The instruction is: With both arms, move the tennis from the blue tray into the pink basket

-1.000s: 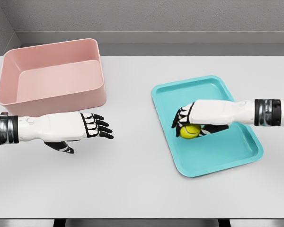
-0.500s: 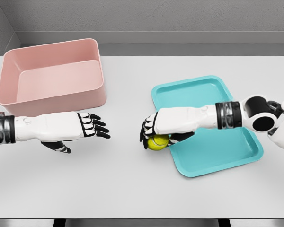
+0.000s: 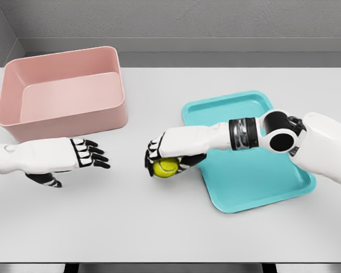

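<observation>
Tennis ball [image 3: 166, 166] carried left off tray [image 3: 256, 176], under right robot hand [image 3: 169, 152], fingers curled round it

my hands reach over a pale grey table [image 3: 159, 227] that spreads wide on every side of them. past them, beyond its far edge, stands a grey wall [image 3: 187, 20] with a darker band along its foot. the light is soft and even, shadows faint.
</observation>
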You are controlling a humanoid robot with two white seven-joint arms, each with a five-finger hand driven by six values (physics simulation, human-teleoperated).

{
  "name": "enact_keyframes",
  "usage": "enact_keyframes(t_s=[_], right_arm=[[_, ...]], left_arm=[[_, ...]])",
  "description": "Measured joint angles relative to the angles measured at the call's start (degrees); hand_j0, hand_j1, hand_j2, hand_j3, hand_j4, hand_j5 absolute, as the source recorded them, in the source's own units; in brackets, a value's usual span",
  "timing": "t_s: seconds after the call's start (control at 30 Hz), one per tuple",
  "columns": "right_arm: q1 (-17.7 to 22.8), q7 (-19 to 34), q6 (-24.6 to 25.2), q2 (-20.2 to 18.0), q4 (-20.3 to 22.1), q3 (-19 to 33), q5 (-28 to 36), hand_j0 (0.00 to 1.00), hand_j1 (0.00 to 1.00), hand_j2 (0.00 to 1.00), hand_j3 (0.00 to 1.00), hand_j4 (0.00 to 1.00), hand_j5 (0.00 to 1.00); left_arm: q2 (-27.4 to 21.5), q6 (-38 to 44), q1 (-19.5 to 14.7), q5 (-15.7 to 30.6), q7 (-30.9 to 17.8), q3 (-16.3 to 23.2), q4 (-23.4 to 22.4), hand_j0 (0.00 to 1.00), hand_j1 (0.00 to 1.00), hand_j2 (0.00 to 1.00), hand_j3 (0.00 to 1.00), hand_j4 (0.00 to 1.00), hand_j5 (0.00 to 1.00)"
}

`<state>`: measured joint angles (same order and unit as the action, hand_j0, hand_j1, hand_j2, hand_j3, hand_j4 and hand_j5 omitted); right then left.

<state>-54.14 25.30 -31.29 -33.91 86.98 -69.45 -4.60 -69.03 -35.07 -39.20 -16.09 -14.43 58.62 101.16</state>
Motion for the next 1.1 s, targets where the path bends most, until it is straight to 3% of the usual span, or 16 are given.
enact_keyframes(t_s=[0.17, 0.47, 1.1], right_arm=[[-0.44, 0.13, 0.32, 4.03, -5.05, -2.79, -0.38, 0.54, 0.54, 0.54, 0.54, 0.54, 0.54], [-0.7, 0.03, 0.32, 7.38, -10.18, -5.2, -1.25, 0.54, 0.54, 0.54, 0.54, 0.54, 0.54], [-2.29, -0.26, 1.73, 11.45, -16.17, -6.28, -2.31, 0.56, 0.56, 0.56, 0.56, 0.56, 0.56]], left_arm=[[-0.22, 0.0, 0.0, 0.0, 0.01, -0.09, 0.0, 1.0, 1.0, 1.0, 1.0, 1.0, 1.0], [-0.27, 0.0, 0.09, 0.01, 0.01, -0.12, 0.0, 1.0, 1.0, 1.0, 1.0, 1.0, 1.0], [-0.24, 0.01, 0.79, 0.02, 0.4, -0.7, 0.0, 1.0, 1.0, 1.0, 1.0, 1.0, 1.0]])
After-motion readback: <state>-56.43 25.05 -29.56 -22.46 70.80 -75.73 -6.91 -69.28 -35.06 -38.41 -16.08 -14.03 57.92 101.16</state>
